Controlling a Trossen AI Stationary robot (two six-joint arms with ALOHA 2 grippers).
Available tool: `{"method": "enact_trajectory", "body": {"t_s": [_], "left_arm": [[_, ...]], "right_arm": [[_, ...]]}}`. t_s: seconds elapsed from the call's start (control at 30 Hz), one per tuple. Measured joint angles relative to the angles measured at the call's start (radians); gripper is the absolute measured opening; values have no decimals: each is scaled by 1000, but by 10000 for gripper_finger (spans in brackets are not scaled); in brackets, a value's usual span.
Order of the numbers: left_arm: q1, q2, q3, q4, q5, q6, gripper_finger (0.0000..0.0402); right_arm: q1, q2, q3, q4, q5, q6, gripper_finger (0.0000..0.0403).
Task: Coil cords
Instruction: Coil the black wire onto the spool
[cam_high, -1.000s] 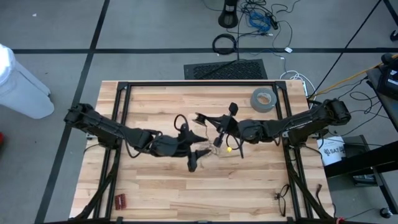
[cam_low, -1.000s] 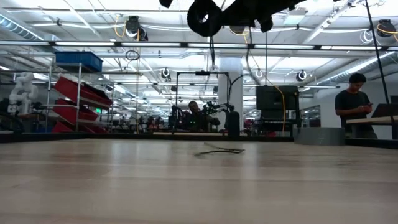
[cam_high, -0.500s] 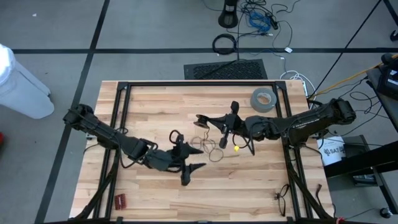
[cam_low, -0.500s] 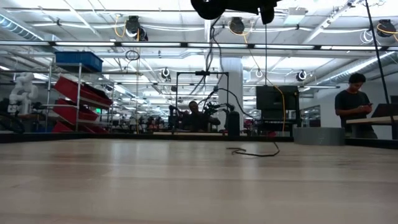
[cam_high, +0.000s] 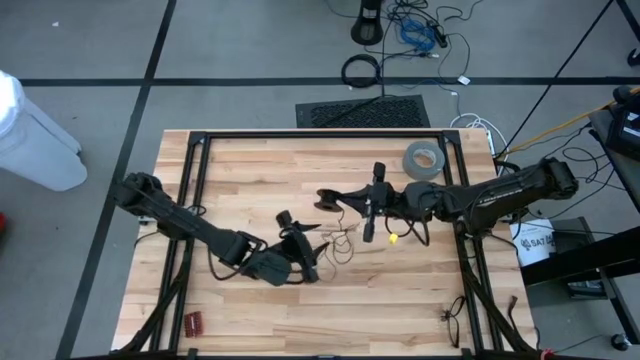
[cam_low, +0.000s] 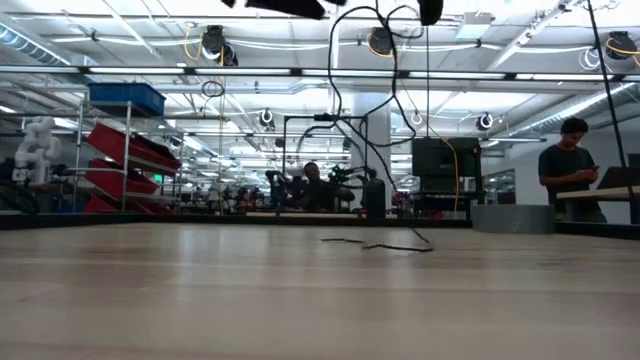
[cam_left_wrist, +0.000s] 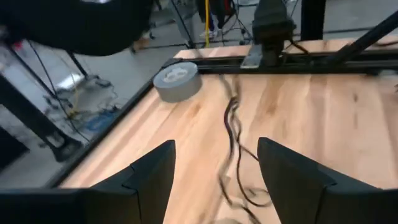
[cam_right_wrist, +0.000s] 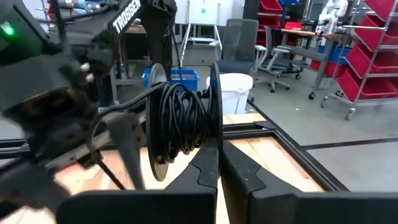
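1. Jaws: left gripper (cam_high: 305, 268) spread, high over mid-table; right gripper (cam_high: 345, 200) pressed together, holding a spool (cam_right_wrist: 180, 124) of wound cord
2. Cords (cam_high: 345, 240): loose loops on the table (cam_high: 250, 160) between both grippers
3. Step: judged best fed slack-free, turns even
4. Room: tape roll (cam_high: 423, 158) near far edge; ample bare wood
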Motion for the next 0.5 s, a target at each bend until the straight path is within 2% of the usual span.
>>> {"method": "enact_trajectory", "body": {"t_s": [0.2,0.4,0.5], "left_arm": [[11,49,0,261,43,242,235],[49,59,0,268,44,280,235],[71,60,0,247,89,279,230]], "right_arm": [[3,-18,0,-13,-21,2,0],[3,-30,0,-44,-22,5,0],[3,-30,0,-44,-22,5,0]]}}
